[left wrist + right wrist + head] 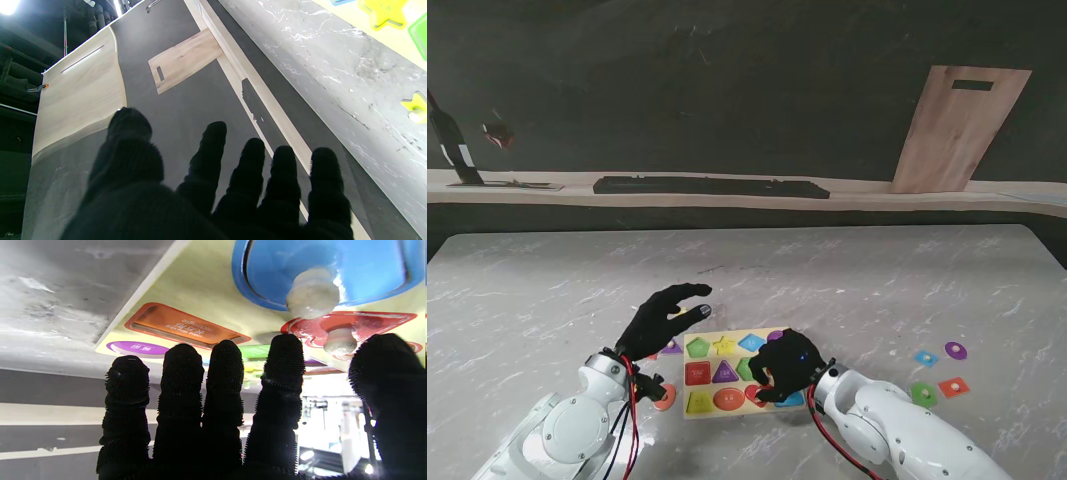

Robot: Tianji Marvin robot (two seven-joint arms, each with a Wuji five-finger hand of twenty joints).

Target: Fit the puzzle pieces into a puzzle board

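The puzzle board (727, 375) lies on the marble table (847, 280); the right hand (785, 366) is down at it, thumb and forefinger at the red heart piece; the left hand (662, 315) hangs open; each piece should drop squarely.

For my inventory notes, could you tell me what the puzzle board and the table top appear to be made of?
The puzzle board looks like pale painted wood: matte yellowish face, thick flat edge in the right wrist view. The table top looks like grey marble or a marble-patterned laminate, with white veining and a dull sheen; which one is unclear.

Left hand (664, 317) raised, fingers spread; right hand (789, 365) lowered, fingers extended.
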